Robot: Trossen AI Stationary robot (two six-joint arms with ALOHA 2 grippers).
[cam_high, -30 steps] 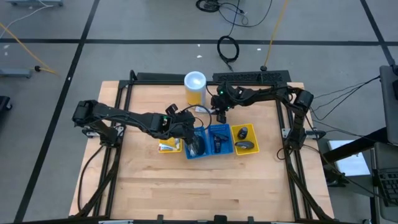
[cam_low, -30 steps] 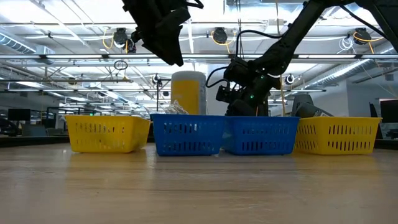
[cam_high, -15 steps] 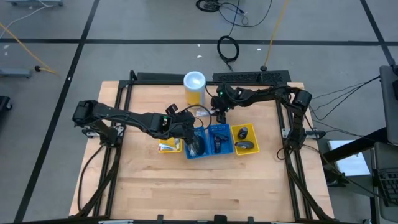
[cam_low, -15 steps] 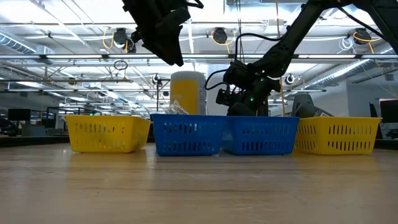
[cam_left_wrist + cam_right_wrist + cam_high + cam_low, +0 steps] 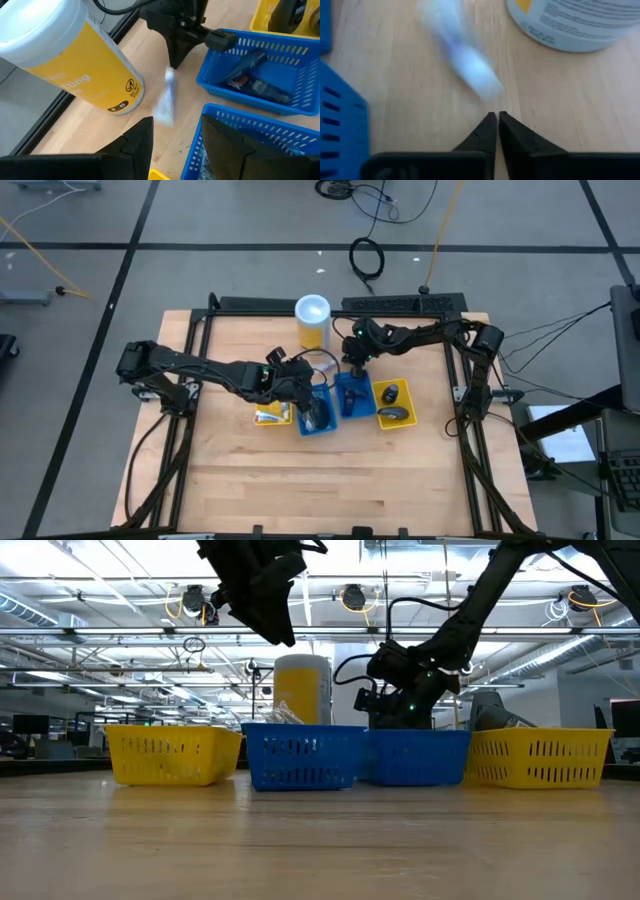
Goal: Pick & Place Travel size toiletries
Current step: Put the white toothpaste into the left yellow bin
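Fingers of the right gripper (image 5: 495,120) are clenched together on nothing, their tips meeting just short of a small white tube (image 5: 470,60) with blue marks. The tube lies loose on the wooden table (image 5: 230,480), beside the yellow canister (image 5: 313,322) and just off the far rim of the right-hand blue tray (image 5: 352,396). It is smeared with blur, so it may be rolling or sliding.

To grasp it well, the right gripper should reopen, come down astride the tube's middle and squeeze across its narrow width, not along it.

The tube's long axis lies flat on the table, running slantwise to the tray edge; one end points left, past the canister, the other toward the gripper's tips.

The left gripper (image 5: 175,135) hangs half open above the left-hand blue tray (image 5: 318,420), holding nothing.
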